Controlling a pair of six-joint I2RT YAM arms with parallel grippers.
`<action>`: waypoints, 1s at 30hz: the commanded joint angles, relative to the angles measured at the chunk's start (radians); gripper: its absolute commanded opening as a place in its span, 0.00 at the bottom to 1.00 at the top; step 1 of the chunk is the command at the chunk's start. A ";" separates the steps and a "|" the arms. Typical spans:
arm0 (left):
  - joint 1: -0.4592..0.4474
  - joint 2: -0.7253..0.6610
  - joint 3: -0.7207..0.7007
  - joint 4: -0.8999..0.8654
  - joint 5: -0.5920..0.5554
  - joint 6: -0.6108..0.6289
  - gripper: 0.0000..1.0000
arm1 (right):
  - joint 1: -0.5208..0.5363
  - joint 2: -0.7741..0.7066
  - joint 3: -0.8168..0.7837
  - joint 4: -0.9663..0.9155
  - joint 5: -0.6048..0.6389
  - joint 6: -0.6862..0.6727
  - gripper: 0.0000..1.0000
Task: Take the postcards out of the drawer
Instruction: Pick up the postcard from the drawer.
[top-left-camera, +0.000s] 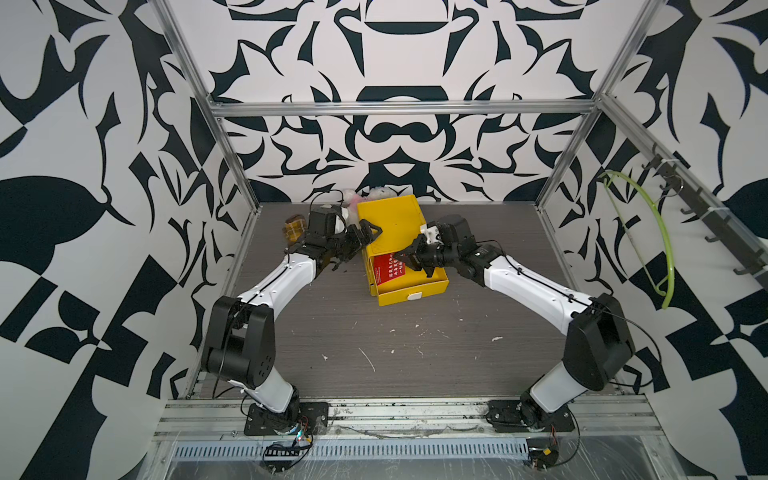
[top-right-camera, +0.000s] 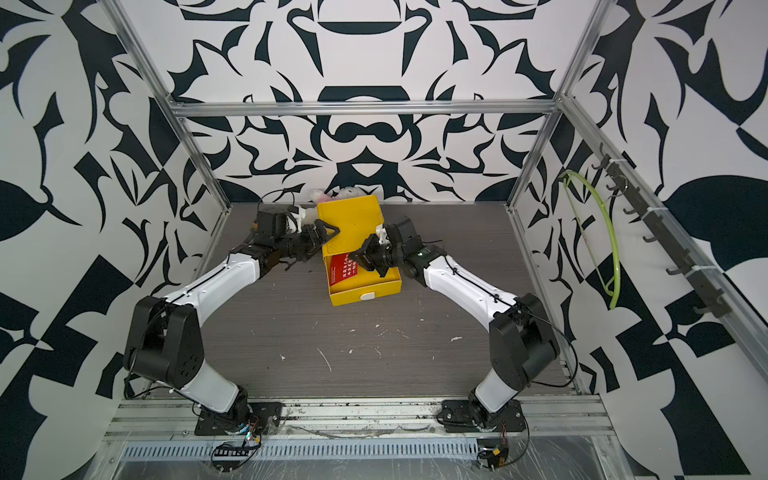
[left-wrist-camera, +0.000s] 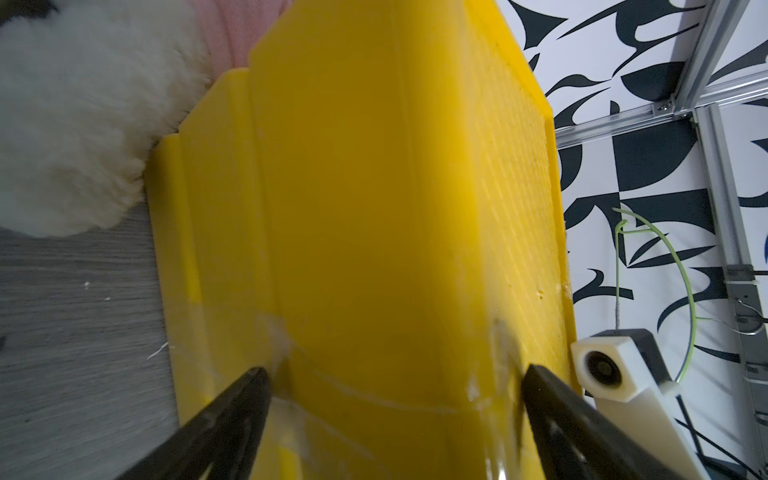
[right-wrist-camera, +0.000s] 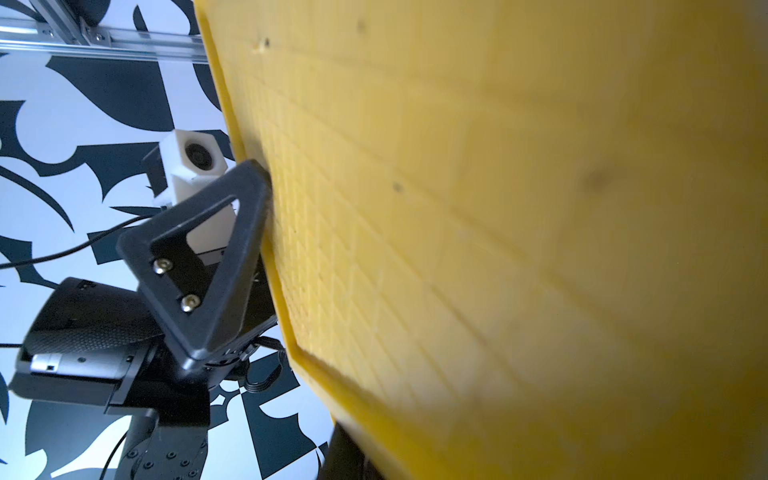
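A yellow box (top-left-camera: 390, 220) stands on the gray table (top-left-camera: 374, 340), with its drawer (top-left-camera: 434, 287) pulled out of the box's near end. Inside the drawer lies 1 red postcard (top-left-camera: 382, 272) with white writing, flat on the drawer floor just past the box's open mouth and toward the box's left side. It shows in both top views, and only this 1 card can be made out.

The right gripper (top-left-camera: 397, 257) reaches in from the box's right side, over the drawer. Its jaws are clenched together and its tips sit at the postcard's right edge — whether they pinch the card cannot be told.

The left gripper (top-left-camera: 357, 248) is at the box's left side, released and spread wide. 1 finger (right-wrist-camera: 249, 232) lies against the box's top edge and the other sits lower, by the box's left wall. In the left wrist view both tips meet that wall.

Behind the box, a white fluffy thing (left-wrist-camera: 62, 124) and something pink (left-wrist-camera: 241, 29) touch its far end.
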 joint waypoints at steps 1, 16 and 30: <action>-0.011 0.008 -0.044 -0.091 0.022 0.019 0.99 | -0.018 -0.081 0.025 -0.028 0.047 0.004 0.00; -0.011 -0.007 -0.029 -0.122 0.008 0.035 0.99 | -0.036 -0.221 0.056 -0.185 0.045 -0.112 0.00; -0.011 0.013 0.016 -0.181 -0.024 0.053 0.99 | -0.245 -0.218 0.263 -0.312 -0.224 -0.360 0.00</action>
